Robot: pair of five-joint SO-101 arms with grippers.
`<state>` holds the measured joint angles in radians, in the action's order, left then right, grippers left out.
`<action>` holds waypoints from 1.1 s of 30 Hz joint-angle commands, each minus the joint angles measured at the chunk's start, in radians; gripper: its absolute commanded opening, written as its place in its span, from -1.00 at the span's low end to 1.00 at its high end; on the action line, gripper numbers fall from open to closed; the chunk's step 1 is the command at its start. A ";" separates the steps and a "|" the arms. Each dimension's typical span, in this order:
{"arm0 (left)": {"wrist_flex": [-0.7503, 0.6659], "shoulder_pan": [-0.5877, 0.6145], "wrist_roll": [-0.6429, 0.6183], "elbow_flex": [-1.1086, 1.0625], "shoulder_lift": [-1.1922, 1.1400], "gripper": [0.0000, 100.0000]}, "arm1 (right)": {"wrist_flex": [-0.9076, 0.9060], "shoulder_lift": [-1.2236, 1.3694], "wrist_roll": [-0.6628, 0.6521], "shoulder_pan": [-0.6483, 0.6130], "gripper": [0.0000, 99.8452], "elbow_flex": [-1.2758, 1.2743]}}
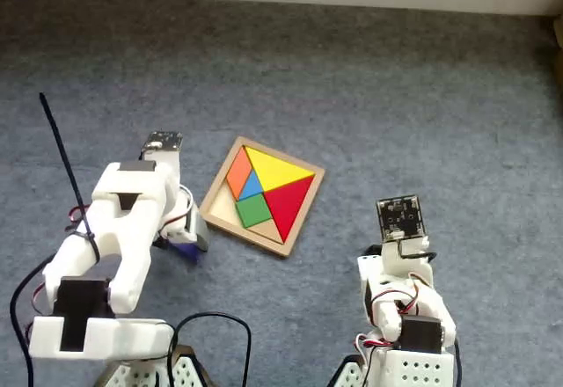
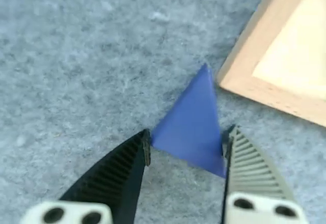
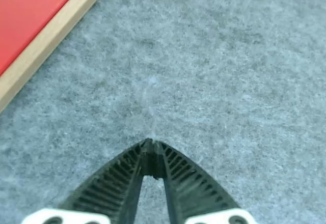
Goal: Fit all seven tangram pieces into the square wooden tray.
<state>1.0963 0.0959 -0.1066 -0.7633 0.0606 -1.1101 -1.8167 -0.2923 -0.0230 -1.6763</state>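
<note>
1. The left gripper (image 2: pixel 188 138) has its fingers (image 2: pixel 122 170) partly open, spread as wide as the dark blue triangle (image 2: pixel 192 127) between them. One fingertip is against a corner of the triangle and the other against its opposite edge, so the piece is clamped from both sides.
2. The right gripper (image 3: pixel 153 147) has its fingers (image 3: pixel 119 183) closed tip to tip. Nothing is between them, and they hang over bare grey surface (image 1: pixel 422 97), apart from the tray.
3. Count: one square wooden tray (image 1: pixel 222 213), two arms, and six coloured pieces.
4. Five pieces lie inside the tray:
   - an orange piece (image 1: pixel 238 174)
   - a small light blue triangle (image 1: pixel 251 186)
   - a large yellow triangle (image 1: pixel 277 169)
   - a large red triangle (image 1: pixel 290 207)
   - a green square (image 1: pixel 253 212)
5. The dark blue triangle is the one piece outside the tray. It sits on the grey surface just beside the tray's rim (image 2: pixel 244 76) on the left arm's side, with one tip pointing toward a tray corner and a narrow gap between them.
6. The tray is pale wood with a raised rim and sits turned diamond-wise between the two arms. A strip of bare wood shows along its side nearest the left arm.
</note>
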 commanded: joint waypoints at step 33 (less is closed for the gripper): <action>-0.020 -0.036 -0.006 -0.091 0.369 -0.74 | -0.004 -0.015 -0.012 0.012 -0.99 -0.093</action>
<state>1.0825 0.0775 -0.1051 -0.8585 0.3936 -1.1101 -1.8167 -0.2923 -0.0230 -1.6763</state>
